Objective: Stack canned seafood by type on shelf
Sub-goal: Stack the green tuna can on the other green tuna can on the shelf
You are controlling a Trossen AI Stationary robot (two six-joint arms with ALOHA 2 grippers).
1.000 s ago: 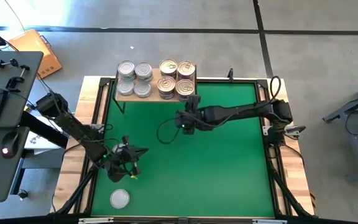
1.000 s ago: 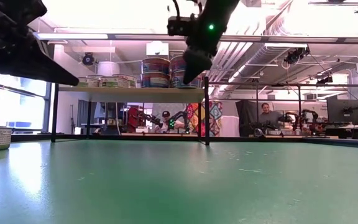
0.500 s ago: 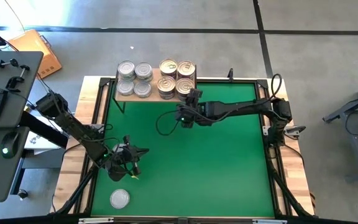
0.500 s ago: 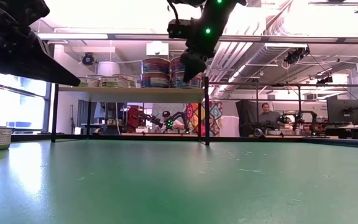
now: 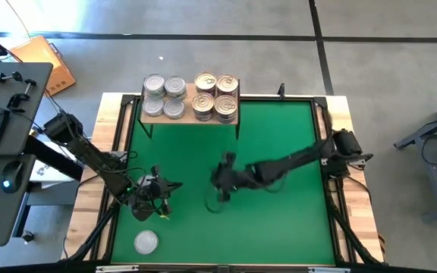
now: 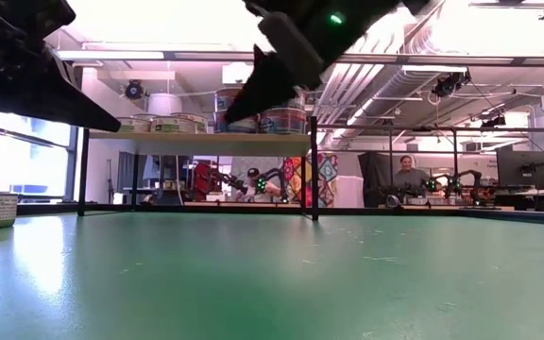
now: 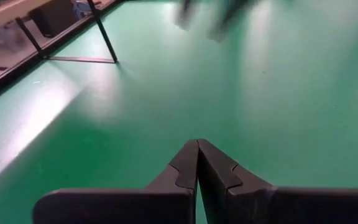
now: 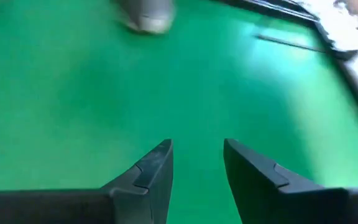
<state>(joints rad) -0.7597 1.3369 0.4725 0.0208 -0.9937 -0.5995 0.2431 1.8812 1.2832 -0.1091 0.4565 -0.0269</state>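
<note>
A green mat (image 5: pixel 279 220) covers the desk. The shelf (image 5: pixel 190 115) at its far edge carries silver and gold tins, and one loose tin (image 5: pixel 146 243) is left at the near-left corner (beside the shut, empty left claw (image 5: pixel 162 199)). The right claw (image 5: pixel 220 184), part-open and empty, is placed mid-mat; a hasty reach could clip that arm, though ample open mat is offered.

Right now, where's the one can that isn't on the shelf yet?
In the high view, the loose can sits on the green mat at its front-left corner, just in front of the shut left claw and far from the shelf at the back.
</note>
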